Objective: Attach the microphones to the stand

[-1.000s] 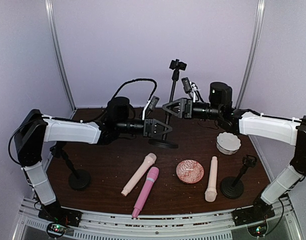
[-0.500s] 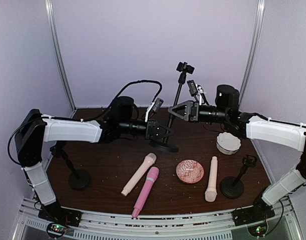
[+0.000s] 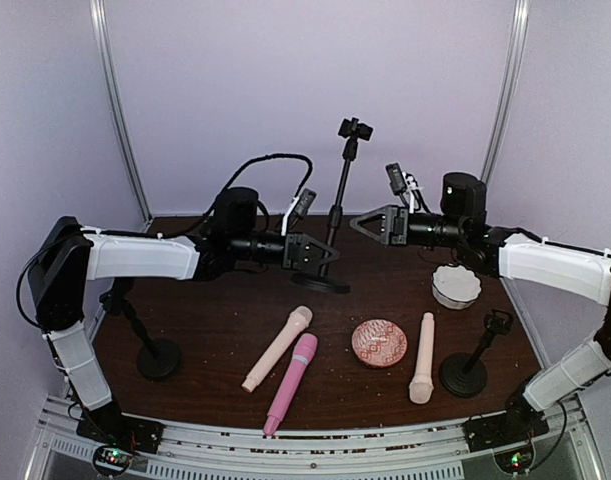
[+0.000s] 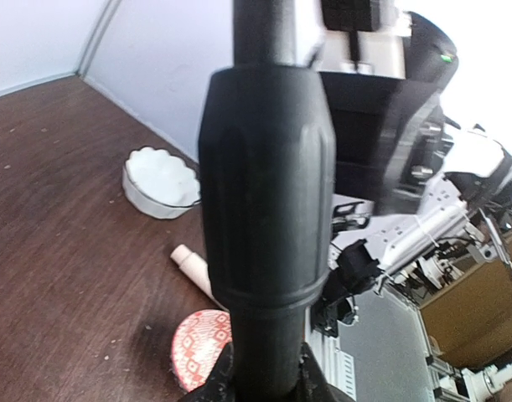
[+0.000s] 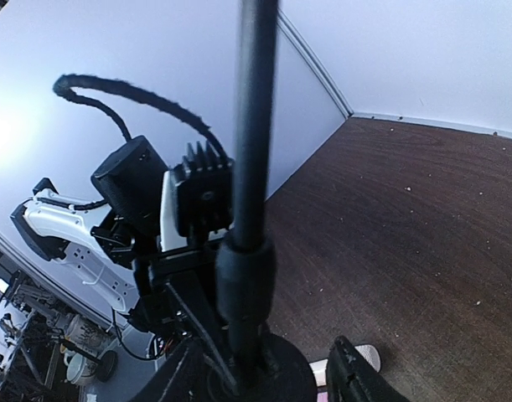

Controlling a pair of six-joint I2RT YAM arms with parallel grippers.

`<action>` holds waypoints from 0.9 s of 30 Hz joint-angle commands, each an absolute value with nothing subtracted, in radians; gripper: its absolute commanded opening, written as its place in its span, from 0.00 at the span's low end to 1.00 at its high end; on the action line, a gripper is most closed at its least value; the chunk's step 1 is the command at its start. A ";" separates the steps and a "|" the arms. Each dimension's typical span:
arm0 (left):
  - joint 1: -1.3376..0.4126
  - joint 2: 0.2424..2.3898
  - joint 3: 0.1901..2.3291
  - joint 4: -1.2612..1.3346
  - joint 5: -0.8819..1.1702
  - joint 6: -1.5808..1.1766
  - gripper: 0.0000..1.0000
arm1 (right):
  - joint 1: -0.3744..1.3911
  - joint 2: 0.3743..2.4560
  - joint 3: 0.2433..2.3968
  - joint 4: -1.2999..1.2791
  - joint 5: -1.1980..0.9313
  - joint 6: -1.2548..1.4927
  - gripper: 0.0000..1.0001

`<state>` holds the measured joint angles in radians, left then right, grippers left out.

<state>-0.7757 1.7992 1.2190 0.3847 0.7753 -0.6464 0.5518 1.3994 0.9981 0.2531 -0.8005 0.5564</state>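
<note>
The stand [image 3: 337, 205] is a black pole on a round base at the table's back centre, with a clip on top. My left gripper [image 3: 325, 254] is shut on its lower pole; in the left wrist view the pole's thick collar [image 4: 264, 184] fills the middle, above my left gripper [image 4: 264, 378]. My right gripper [image 3: 360, 224] hangs open just right of the pole and clear of it; in its own view the right gripper [image 5: 268, 385] faces the pole [image 5: 254, 126]. Three microphones lie on the table in front: a peach one [image 3: 277, 348], a pink one [image 3: 291, 383] and another peach one [image 3: 422, 357].
A round patterned pink dish [image 3: 379, 343] lies between the microphones. A white scalloped dish [image 3: 455, 286] sits at the right. Two short black stands rise at the front left [image 3: 145, 340] and front right [image 3: 475, 362]. Purple walls close in the back and sides.
The stand leaned right half a second ago and now leans a little less. My right gripper has drawn back to the right, off the pole, its jaws narrower. The left gripper kept its hold.
</note>
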 commanded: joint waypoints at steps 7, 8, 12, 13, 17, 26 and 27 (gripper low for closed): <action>-0.782 1.762 1.257 0.577 0.893 -0.687 0.00 | 0.546 1.546 1.065 0.681 -0.952 0.729 0.48; -0.783 1.762 1.259 0.574 0.895 -0.687 0.00 | 0.547 1.554 1.069 0.698 -0.956 0.738 0.47; -0.782 1.763 1.264 0.562 0.897 -0.683 0.00 | 0.547 1.577 1.067 0.739 -0.968 0.772 0.41; -0.782 1.763 1.265 0.560 0.897 -0.683 0.00 | 0.549 1.579 1.061 0.745 -0.972 0.775 0.39; -0.782 1.763 1.267 0.555 0.897 -0.683 0.00 | 0.552 1.588 1.052 0.746 -0.981 0.775 0.29; -0.783 1.763 1.274 0.514 0.885 -0.657 0.00 | 0.568 1.590 1.075 0.630 -0.976 0.719 0.18; -0.782 1.762 1.275 0.507 0.878 -0.653 0.00 | 0.571 1.591 1.081 0.613 -0.974 0.711 0.17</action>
<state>-0.7807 1.7992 1.2213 0.4377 0.8772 -0.6800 0.5461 1.5856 1.0443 0.6765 -0.9558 0.7528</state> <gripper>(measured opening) 0.155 0.228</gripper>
